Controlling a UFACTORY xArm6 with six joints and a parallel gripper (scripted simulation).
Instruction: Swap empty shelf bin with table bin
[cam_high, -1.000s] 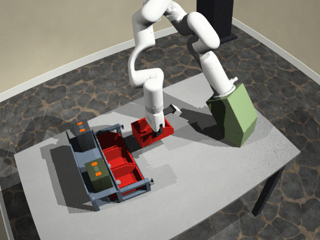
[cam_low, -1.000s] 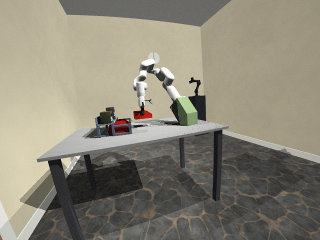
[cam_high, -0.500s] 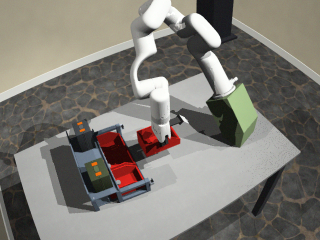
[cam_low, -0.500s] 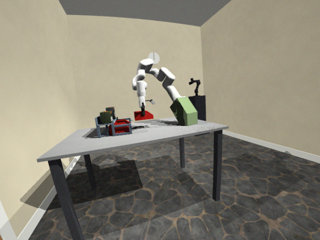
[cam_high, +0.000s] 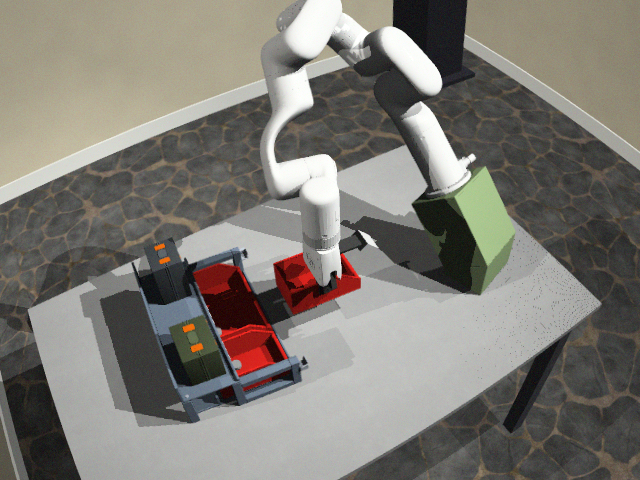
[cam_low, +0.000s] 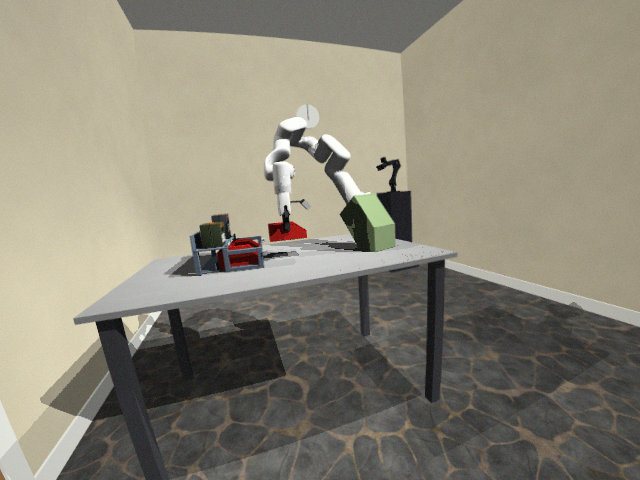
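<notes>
While lifted, red bin (cam_high: 302, 290) hangs from jaws.

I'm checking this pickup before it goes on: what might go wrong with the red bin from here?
The claw pinches just one wall of the red bin, which hangs above the table, so the bin may tip or slip out. It also hangs near the shelf; a swing there might knock the shelf's own bins.

The white arm (cam_high: 289, 103) rises from its base at the right of the top view, arches across the upper centre and descends vertically at mid-frame, wrist pointing straight down, with the gripper (cam_high: 329, 281) fingers closed nearly fully together.
</notes>
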